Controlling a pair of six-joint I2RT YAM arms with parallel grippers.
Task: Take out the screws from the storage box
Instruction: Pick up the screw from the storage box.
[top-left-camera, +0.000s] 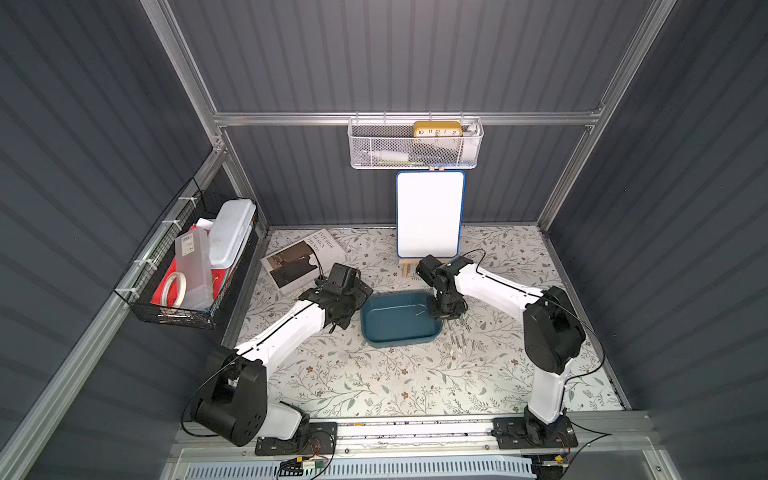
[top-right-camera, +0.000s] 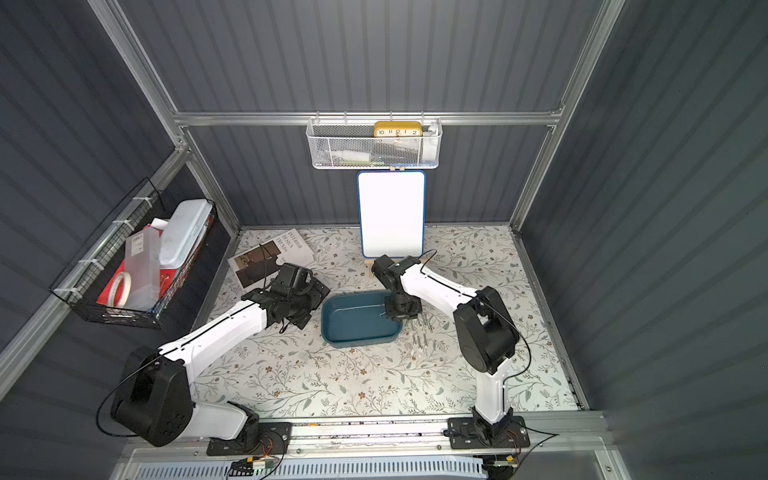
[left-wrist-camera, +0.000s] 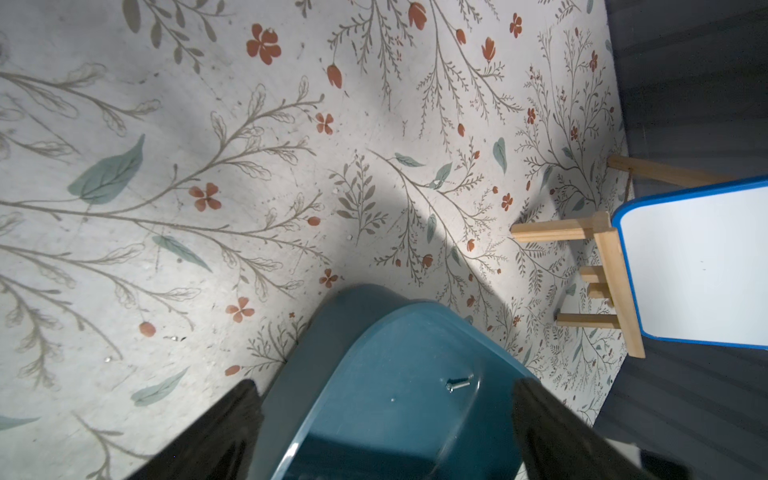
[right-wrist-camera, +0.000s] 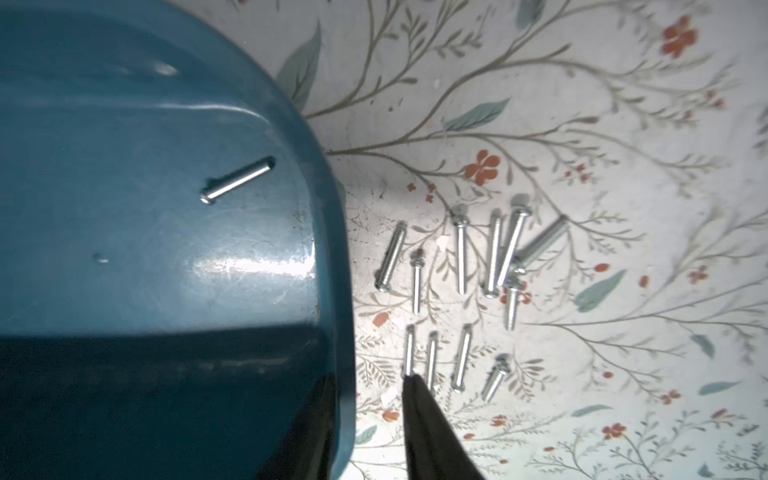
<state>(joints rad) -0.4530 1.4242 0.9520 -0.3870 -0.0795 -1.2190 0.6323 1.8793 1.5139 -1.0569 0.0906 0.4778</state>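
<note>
**Storage box.** The storage box (top-left-camera: 386, 322) (top-right-camera: 353, 322) sits mid-table on the floral table cover (top-left-camera: 353, 374). Its long axis runs left to right.

**Screws.**
- One screw (top-left-camera: 420, 313) (right-wrist-camera: 237, 181) lies flat inside the box near its right end. Its axis is oblique, from near-left to far-right.
- The other screws (top-left-camera: 459, 336) (top-right-camera: 422, 338) (right-wrist-camera: 478, 270) lie on the cover just beside the box's right end. Most are roughly parallel, with their axes running near to far. One lies askew across its neighbours.

**Right gripper.** The right gripper (top-left-camera: 446, 313) (right-wrist-camera: 368, 395) hangs over the box's right rim, between the single screw and the group. Its jaws are slightly parted and hold nothing.

**Left gripper.** The left gripper (top-left-camera: 347, 309) (left-wrist-camera: 384, 386) is at the box's left end. Its jaws are spread wide and empty.

**Readable text.**
- A magazine (top-left-camera: 303, 257) at far left reads "INTERIOR DESIGN TRENDS".
- A yellow clock (top-left-camera: 437, 129) in the white mesh basket (top-left-camera: 374, 149) shows 10, 11, 12, 1 and 2.
- A translucent case (top-left-camera: 193, 270) in the black wire basket (top-left-camera: 166, 316) carries a barcode label, too small to read.

**Surroundings.** A blank whiteboard (top-left-camera: 430, 214) stands on a wooden easel (left-wrist-camera: 615, 270) beyond the box.
</note>
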